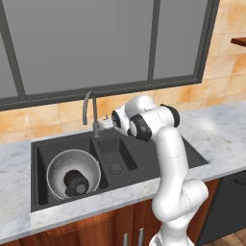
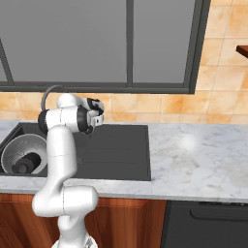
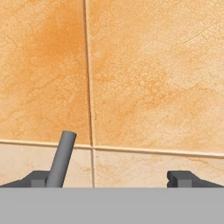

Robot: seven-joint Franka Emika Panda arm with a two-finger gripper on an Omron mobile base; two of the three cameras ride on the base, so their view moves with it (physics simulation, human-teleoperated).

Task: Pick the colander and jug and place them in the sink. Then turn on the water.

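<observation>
Fingers [image 3: 111,178] spread wide, faucet handle [image 3: 61,158] by one fingertip, jug [image 1: 76,183] inside colander [image 1: 73,174]

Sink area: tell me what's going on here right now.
The colander already sits in the left basin of the black sink, with the dark jug lying inside it. No water runs from the grey faucet. The white arm reaches toward the back of the sink, its gripper open and empty beside the faucet base. In the hand view a thin grey handle stands by one fingertip against the tiled wall, so turning the water on looks like what remains.
</observation>
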